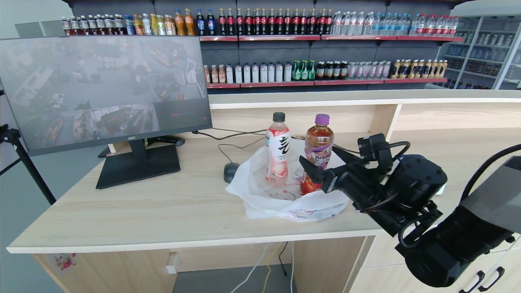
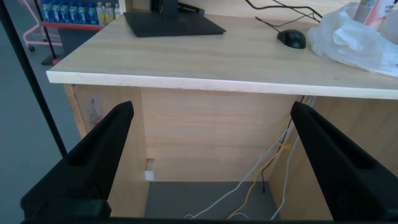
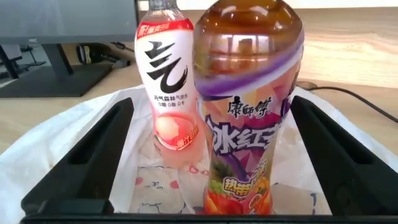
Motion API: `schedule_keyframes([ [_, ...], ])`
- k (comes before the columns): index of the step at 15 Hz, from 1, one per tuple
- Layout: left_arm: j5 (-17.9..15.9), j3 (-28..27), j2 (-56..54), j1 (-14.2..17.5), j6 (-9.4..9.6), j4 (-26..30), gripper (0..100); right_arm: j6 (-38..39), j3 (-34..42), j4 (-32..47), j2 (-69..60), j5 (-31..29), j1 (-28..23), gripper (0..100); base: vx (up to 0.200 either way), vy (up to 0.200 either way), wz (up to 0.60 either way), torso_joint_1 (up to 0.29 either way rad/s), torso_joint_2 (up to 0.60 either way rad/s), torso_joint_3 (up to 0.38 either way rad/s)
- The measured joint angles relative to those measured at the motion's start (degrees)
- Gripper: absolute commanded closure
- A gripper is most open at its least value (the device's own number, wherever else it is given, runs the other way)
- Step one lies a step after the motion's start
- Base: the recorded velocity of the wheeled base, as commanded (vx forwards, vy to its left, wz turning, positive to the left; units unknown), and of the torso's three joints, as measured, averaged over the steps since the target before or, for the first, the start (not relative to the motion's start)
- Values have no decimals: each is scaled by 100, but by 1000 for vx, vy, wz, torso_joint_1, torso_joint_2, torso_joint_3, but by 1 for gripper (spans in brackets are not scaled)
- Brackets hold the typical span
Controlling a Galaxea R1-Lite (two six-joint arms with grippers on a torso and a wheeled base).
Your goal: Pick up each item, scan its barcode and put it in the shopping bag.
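On the worktop [image 1: 163, 211], pink bottle [image 1: 278, 150] and purple-capped bottle [image 1: 318, 150] stand in the shopping bag [image 1: 281, 207]. Right end effector [image 3: 211, 106] spread wide at the purple-capped bottle, left end effector [image 2: 212, 109] spread too, below the worktop edge.

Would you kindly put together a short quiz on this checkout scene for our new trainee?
1. True or false: the black-capped bottle lies on its side in the shopping bag.
2. The right gripper is lined up on the bottle whose cap is: A green, B purple, C yellow.
3. Fill in: the left gripper, low beside the counter, has its fingers ___.

Key: 1 false, it stands upright. 2 B, the purple-capped bottle. 3 open.
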Motion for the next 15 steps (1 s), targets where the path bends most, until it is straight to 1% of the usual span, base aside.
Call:
schedule_keyframes([
  [4,0,0,0,0,0,0,0,-122,945,-5,-1178,0,167,0,0,0,0,0,0,0],
  [6,0,0,0,0,0,0,0,-221,1624,-5,-1836,0,239,0,0,0,0,0,0,0],
  [9,0,0,0,0,1,0,0,-255,2870,34,-3088,-2,327,0,0,0,0,0,0,0],
  [10,0,0,0,0,0,0,0,-278,3120,285,-3608,-7,344,0,0,0,0,0,0,0],
  [11,0,0,0,0,0,0,0,-302,3263,677,-4124,-13,357,0,0,0,0,0,0,0],
  [12,0,0,0,0,1,0,0,-313,3357,1371,-4680,-13,363,0,0,0,0,0,0,0],
  [13,0,0,0,0,0,0,0,-318,3423,2492,-5344,-11,372,0,0,0,0,0,0,0],
  [15,0,0,0,0,0,0,0,-397,3490,5081,-6715,17,396,0,0,0,0,0,0,0],
])
